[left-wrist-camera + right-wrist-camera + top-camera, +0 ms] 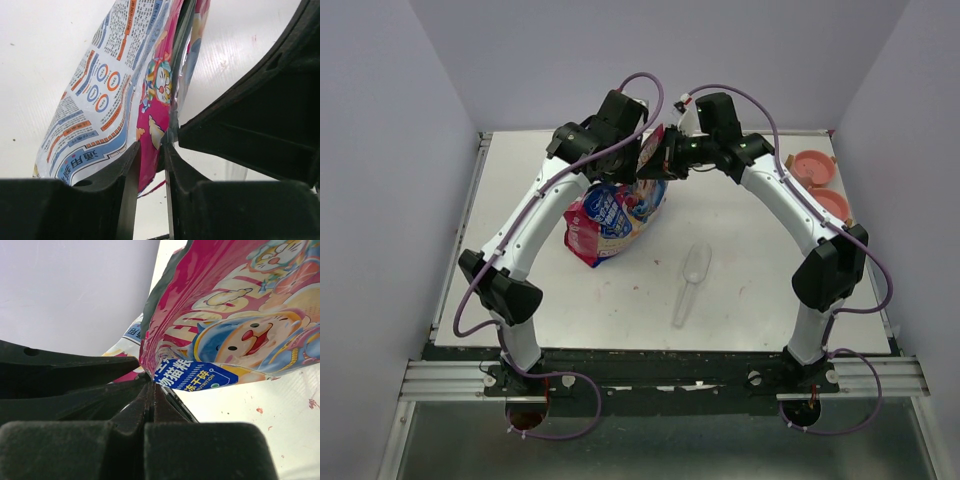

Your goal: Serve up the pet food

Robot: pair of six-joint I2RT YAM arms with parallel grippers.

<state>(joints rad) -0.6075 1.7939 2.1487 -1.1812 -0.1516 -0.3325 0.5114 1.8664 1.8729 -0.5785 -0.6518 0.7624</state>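
We start with the white table (740,290), where both arms arch in to meet at the far middle. Between them hangs the glossy pink-and-blue bag (610,215). Its top is held up and its bottom sags toward the near left, onto the table. Far right, close to the table's edge, sit two salmon-coloured bowls (820,180), well apart from the bag. The clear scoop (690,283) lies flat near the middle, with nothing touching it.

The left gripper (150,150) pinches the bag's upper edge, and we see the pink film caught between its fingers. The right gripper (150,377) has its fingers pressed tight on the same top edge from the other side.

We see no pet food anywhere in the open, so we judge it is inside the bag.

We think the main risk lies in the pull. If the two grips tug apart too sharply, the seam may give all at once and pellets could scatter over the table. The film is slick, so either pinch could slide off and drop the bag. With the bag leaning, an opened mouth could spill before anything reaches the bowls.
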